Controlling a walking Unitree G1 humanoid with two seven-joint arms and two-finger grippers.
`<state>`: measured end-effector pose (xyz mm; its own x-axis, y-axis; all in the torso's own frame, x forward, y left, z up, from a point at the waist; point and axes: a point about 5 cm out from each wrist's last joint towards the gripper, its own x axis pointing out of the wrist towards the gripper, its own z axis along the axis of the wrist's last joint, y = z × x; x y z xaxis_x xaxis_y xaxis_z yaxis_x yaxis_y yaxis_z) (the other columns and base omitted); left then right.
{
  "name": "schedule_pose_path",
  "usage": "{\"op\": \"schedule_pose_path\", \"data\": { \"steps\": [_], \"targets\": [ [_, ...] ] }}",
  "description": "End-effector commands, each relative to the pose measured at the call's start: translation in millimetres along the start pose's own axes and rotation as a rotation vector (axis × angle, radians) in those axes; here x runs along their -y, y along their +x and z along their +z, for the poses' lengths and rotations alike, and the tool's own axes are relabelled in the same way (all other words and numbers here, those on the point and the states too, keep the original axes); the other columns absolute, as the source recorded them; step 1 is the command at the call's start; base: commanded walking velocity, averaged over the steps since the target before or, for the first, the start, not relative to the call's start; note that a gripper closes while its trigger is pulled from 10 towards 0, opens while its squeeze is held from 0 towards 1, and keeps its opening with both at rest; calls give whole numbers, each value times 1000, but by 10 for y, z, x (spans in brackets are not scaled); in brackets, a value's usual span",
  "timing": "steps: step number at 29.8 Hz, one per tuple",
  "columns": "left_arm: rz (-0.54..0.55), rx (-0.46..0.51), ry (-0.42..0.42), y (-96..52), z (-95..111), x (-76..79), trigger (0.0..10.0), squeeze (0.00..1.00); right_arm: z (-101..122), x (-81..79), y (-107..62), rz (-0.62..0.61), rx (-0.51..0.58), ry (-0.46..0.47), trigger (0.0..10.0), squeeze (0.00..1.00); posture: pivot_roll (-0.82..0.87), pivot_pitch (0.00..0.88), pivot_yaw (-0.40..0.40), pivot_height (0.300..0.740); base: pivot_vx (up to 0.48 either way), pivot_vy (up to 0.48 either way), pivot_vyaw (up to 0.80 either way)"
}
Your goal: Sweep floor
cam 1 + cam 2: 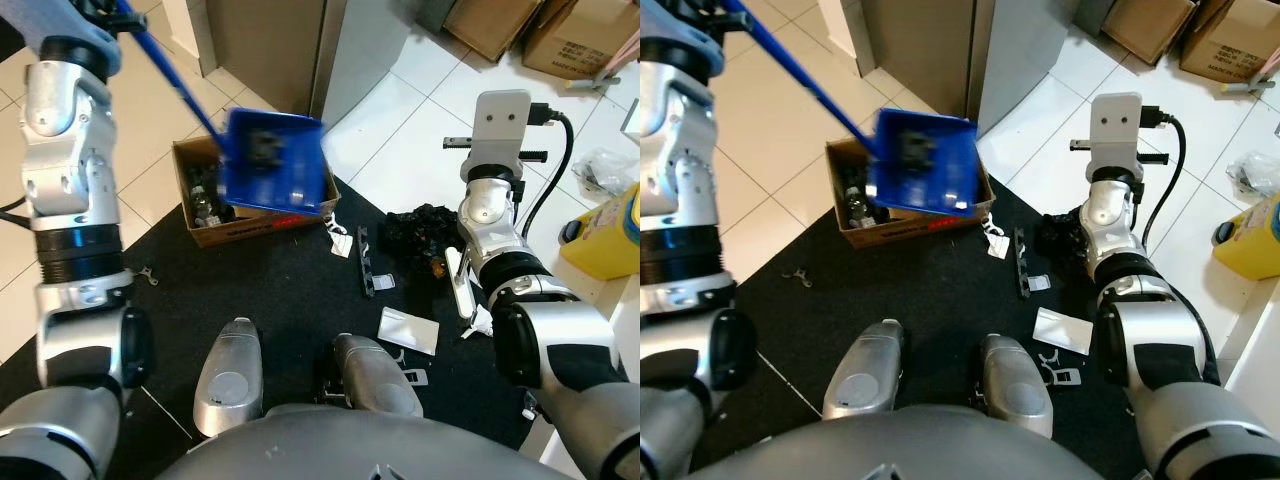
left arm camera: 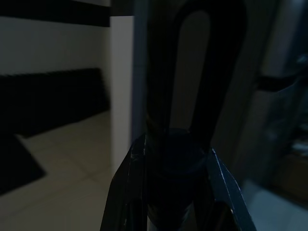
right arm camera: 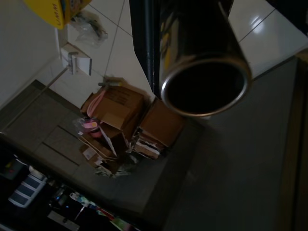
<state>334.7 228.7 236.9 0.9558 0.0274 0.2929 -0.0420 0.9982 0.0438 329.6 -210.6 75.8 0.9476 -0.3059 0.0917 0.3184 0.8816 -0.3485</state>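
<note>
A blue dustpan [image 1: 275, 165] on a long blue handle [image 1: 175, 80] hangs tilted over an open cardboard box [image 1: 240, 228] holding scraps. My left gripper [image 1: 105, 15] is raised at the upper left. It is shut on that handle, which shows dark between the fingers [image 2: 130, 192] in the left wrist view. My right arm [image 1: 495, 215] stands upright on the right above a black clump [image 1: 420, 235] on the mat. In the right wrist view, the right gripper [image 3: 192, 29] is shut on a shiny metal tube [image 3: 202, 53] with an open end.
Litter lies on the black mat [image 1: 290, 290]: a white paper [image 1: 408, 330], a black strip [image 1: 365, 262] and small bits. A yellow container [image 1: 610, 235] and a plastic bag [image 1: 605, 170] sit right. Cardboard boxes [image 1: 500, 20] stand at the back, and a grey cabinet [image 1: 270, 50] behind the box.
</note>
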Motion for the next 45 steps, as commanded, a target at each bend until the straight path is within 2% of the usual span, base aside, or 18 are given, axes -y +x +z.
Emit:
{"op": "schedule_pose_path", "data": {
  "steps": [1,3,7,10,12,14,15,18,24,27,30,32,34,36,37,38,39,45],
  "targets": [
    [-30,97,44,99,212,3,10000,0,27,-5,12,8,19,-6,10000,0,255,0,-79,740,0,0,0],
    [-29,113,103,149,257,-44,10000,0,31,-12,9,14,22,-1,10000,0,247,0,-77,740,0,0,0],
    [-30,122,155,212,274,-101,10000,0,24,-16,-4,23,27,5,10000,0,239,0,-73,740,0,0,0],
    [-31,126,246,268,284,-148,10000,0,22,-12,-10,25,30,12,10000,0,233,0,-70,740,0,0,0],
    [-27,125,270,288,286,-169,10000,0,21,-11,-12,25,31,14,10000,0,231,0,-66,740,0,0,0],
    [5,95,333,363,264,-254,10000,0,20,-9,-14,24,32,18,10000,0,231,0,-66,740,0,0,0],
    [41,46,393,409,218,-314,10000,0,21,-13,-16,24,32,20,10000,0,227,0,-57,740,0,0,0],
    [75,9,397,444,186,-360,10000,0,23,-14,-16,22,33,24,10000,0,227,0,-57,740,0,0,0],
    [113,12,375,490,216,-395,10000,0,21,-14,-18,19,31,27,10000,0,223,0,-50,740,0,0,0],
    [121,67,314,529,300,-384,10000,0,21,-17,-19,19,31,29,10000,0,222,0,-49,740,0,0,0],
    [127,78,289,569,320,-382,10000,0,21,-20,-20,20,31,31,10000,0,223,0,-49,740,0,0,0],
    [138,84,303,581,318,-394,10000,0,22,-25,-21,20,31,33,10000,0,221,0,-46,740,0,0,0],
    [155,148,241,577,381,-409,10000,0,24,-29,-22,19,31,34,10000,0,221,0,-44,740,0,0,0],
    [154,166,214,574,404,-413,10000,0,22,-28,-23,18,31,35,10000,0,221,0,-45,740,0,0,0],
    [141,87,296,581,306,-420,10000,0,15,-24,-28,17,29,36,10000,0,223,0,-46,740,0,0,0],
    [141,87,296,581,306,-420,10000,0,15,-24,-28,17,29,36,10000,0,223,0,-46,740,0,0,0],
    [108,-21,389,555,134,-436,10000,0,4,-24,-37,18,27,35,10000,0,222,0,-44,740,0,0,0],
    [101,-117,446,522,-7,-490,10000,0,0,-26,-41,18,26,36,10000,0,227,0,-45,740,0,0,0]
  ]
}}
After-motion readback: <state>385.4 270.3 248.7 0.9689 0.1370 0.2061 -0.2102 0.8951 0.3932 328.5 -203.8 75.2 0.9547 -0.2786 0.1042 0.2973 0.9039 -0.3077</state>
